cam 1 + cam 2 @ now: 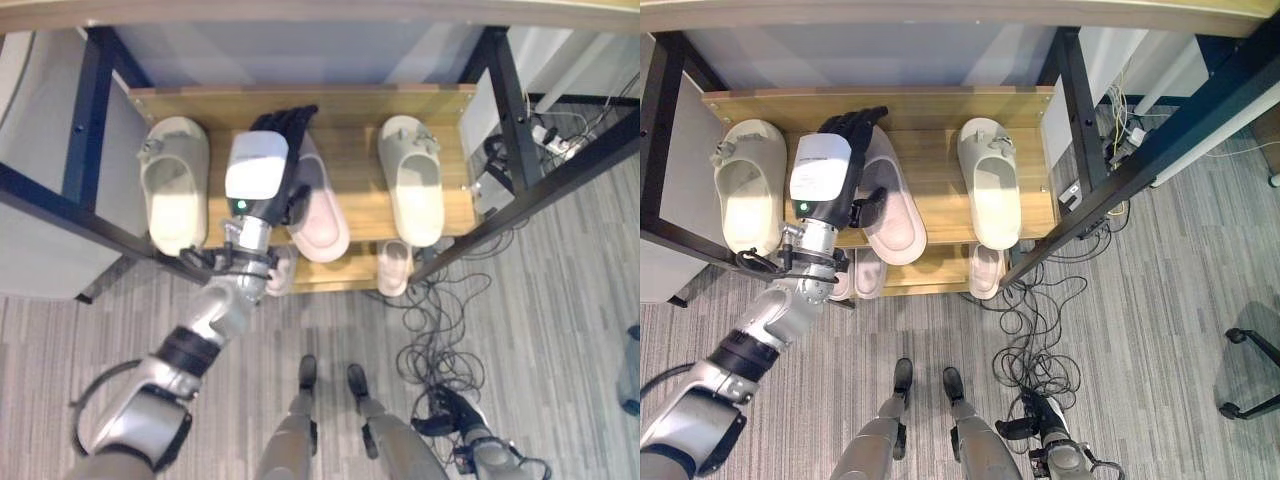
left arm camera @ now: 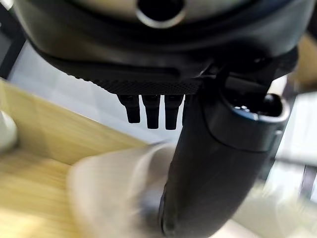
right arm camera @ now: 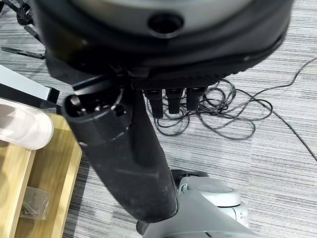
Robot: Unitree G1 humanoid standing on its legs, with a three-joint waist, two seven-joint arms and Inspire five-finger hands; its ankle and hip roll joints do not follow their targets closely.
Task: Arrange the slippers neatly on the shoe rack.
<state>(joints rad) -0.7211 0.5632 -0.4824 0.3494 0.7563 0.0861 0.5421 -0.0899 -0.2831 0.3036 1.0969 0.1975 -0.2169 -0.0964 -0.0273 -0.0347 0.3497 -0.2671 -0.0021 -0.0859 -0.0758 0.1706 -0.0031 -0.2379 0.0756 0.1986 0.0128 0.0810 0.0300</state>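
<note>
A: Pink slipper [image 1: 892, 205] on the wooden rack [image 1: 940, 105], between two beige slippers [image 1: 744, 188] [image 1: 992, 185]; left hand [image 1: 840, 160] over it, fingers straight.
B: Axis?
A: Front to back, which end is the toe I can't tell.
B: Wrist views?
A: Left wrist: thumb against slipper. Right wrist: right hand [image 3: 133, 158] over carpet, fingers straight, holding nothing.

Bare shelf [image 1: 365, 170] between two slippers.

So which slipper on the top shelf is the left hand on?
The pink slipper in the middle; the left hand rests on it, between two cream ones.
</note>
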